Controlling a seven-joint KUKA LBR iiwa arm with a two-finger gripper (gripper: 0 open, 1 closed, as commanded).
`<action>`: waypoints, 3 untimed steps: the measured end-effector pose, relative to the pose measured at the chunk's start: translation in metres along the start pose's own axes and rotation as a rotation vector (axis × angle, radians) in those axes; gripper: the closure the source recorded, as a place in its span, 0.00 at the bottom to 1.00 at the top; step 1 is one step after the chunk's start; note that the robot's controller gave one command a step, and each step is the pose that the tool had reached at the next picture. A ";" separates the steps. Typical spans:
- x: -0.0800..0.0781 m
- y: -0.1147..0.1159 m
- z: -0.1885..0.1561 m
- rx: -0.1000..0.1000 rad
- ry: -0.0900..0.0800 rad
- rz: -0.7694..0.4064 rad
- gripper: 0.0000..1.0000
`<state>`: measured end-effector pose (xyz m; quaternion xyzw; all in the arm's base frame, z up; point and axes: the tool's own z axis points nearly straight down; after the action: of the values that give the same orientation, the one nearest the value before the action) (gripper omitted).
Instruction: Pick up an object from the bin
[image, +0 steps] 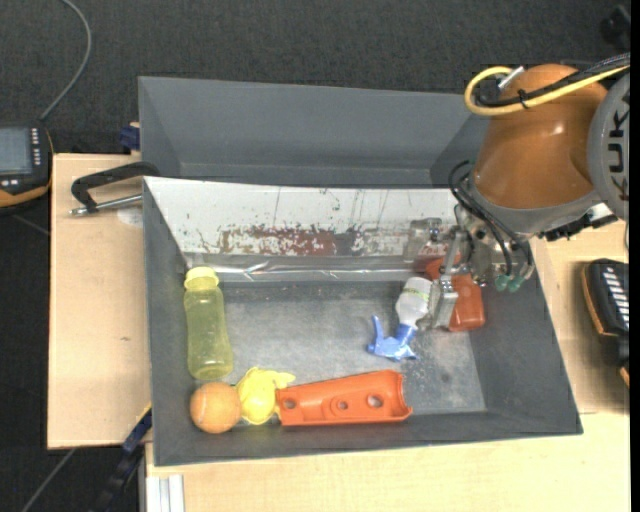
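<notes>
My gripper (441, 296) is low in the bin's right half, near the back wall. A small white object (413, 299) lies right against its left side. On its right side lies a red-orange block (467, 307), partly hidden by the gripper. Whether either one is held cannot be made out. A small crumpled blue piece (391, 343) sits on the floor just below and left of the white object.
A pale yellow bottle (206, 325) lies along the left wall. An orange ball (215, 408), a yellow lump (258, 394) and a long orange plastic part (343, 399) line the front wall. The arm's orange cover hangs over the bin's right rear corner.
</notes>
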<state>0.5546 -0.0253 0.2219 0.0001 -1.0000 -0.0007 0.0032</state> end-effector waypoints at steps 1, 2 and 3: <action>-0.002 0.000 -0.004 0.001 -0.009 -0.001 0.00; 0.009 -0.005 0.015 0.000 -0.015 -0.074 0.00; 0.028 -0.015 0.052 0.001 -0.008 -0.327 0.00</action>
<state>0.5264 -0.0407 0.1698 0.1629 -0.9866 -0.0006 -0.0011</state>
